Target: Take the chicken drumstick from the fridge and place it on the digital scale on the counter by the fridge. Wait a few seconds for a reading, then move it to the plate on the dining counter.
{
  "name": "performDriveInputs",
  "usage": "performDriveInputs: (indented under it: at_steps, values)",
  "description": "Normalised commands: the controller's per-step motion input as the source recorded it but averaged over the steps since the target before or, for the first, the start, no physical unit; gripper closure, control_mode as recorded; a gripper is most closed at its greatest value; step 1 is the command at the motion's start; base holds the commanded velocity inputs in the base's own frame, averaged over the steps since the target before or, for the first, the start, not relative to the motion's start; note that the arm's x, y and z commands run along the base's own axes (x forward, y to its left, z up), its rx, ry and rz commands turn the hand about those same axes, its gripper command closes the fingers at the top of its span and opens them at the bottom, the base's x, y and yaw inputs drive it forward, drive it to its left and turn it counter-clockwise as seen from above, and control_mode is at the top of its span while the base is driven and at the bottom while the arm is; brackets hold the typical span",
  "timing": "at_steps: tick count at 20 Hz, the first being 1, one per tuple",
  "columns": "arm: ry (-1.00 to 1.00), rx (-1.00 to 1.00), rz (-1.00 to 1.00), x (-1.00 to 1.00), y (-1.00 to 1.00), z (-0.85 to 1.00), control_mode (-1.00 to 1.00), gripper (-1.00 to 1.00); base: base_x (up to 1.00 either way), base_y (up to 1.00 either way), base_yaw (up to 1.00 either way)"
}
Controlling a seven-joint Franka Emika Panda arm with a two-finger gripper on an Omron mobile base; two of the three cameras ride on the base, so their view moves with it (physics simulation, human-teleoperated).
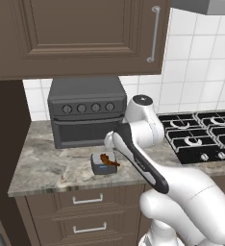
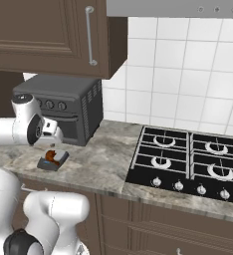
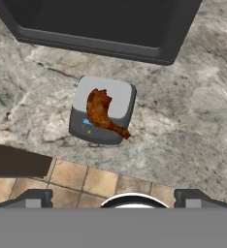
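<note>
Resting on the digital scale [image 1: 104, 164], chicken drumstick [image 1: 108, 160] sits on counter [image 1: 47, 163]; right base: drumstick below gripper [image 2: 53, 145], finger state unclear; hand: fingers [image 3: 35, 198] spread wide, empty, drumstick ahead of them, thin end overhanging scale front

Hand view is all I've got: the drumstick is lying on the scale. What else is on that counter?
Observer: A gas cooktop with four burners is set into the counter, to the right of the digital scale.
Operator: That dark box edge above the scale, what is it?
Observer: A dark grey toaster oven with four knobs, standing behind the scale under a brown wall cabinet.
Operator: Is the arm touching the chicken drumstick?
Observer: No. In the right base view, the white hand hangs above the scale, clear of the drumstick.
</note>
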Motion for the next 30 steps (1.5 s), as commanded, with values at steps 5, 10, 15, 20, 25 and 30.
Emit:
performDriveInputs:
  at_steps: [5, 10, 15, 20, 25, 30]
  values:
    - [0.0, 0.0, 0.0, -0.03, 0.0, 0.0, -1.0, -1.0, 0.0, 0.0, 0.0]
    - [0.0, 0.0, 0.0, -0.03, 0.0, 0.0, -1.0, -1.0, 0.0, 0.0, 0.0]
    - [0.0, 0.0, 0.0, -0.02, 0.0, 0.0, -1.0, -1.0, 0.0, 0.0, 0.0]
    - [0.0, 0.0, 0.0, 0.0, 0.0, 0.0, -1.0, -1.0, 0.0, 0.0, 0.0]
    - [0.0, 0.0, 0.0, 0.0, 0.0, 0.0, -1.0, -1.0, 0.0, 0.0, 0.0]
    - [0.0, 0.0, 0.0, 0.0, 0.0, 0.0, -1.0, -1.0, 0.0, 0.0, 0.0]
